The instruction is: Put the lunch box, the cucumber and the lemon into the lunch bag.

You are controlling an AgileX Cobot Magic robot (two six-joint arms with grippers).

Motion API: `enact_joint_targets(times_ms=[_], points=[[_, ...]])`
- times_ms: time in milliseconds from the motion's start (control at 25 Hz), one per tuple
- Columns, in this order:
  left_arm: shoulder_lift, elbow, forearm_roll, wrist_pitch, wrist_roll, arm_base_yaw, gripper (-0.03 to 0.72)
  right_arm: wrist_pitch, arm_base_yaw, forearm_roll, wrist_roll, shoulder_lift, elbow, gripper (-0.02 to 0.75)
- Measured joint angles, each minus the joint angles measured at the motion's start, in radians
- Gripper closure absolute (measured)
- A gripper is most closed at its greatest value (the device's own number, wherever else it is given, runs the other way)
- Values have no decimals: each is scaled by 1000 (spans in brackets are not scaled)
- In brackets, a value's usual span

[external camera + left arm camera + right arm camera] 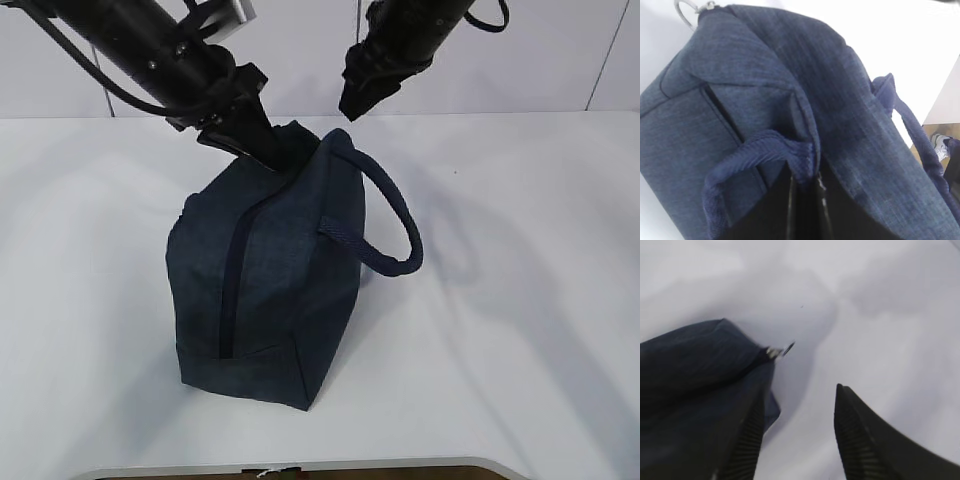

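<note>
The dark navy lunch bag (270, 280) stands on the white table with its top zipper closed; it also fills the left wrist view (790, 85). My left gripper (262, 150) is shut on the bag's near loop handle (765, 150) at the bag's far top end. The metal ring pull (686, 10) shows at the top left of the left wrist view and as a glint in the right wrist view (780, 350). My right gripper (355, 105) is open and empty, just above the bag's far end (700, 370). The lunch box, cucumber and lemon are out of view.
The bag's other handle (385, 225) arches out to the right. The white table (520, 300) spreads around the bag, with its front edge (300, 467) near the bottom and a white wall behind.
</note>
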Motion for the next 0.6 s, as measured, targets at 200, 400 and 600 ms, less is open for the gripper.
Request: enact_joint_targets(times_ms=[200,400,600], points=[[0,0,0,0,-5,0,689,59,0,-33,47,-55,-11,360],[0,0,0,0,-29,0,689,65,0,-79,122,-114,-24,360],[0,0,5,0,-62,0,688,69,0,-105,211,-161,-24,360]])
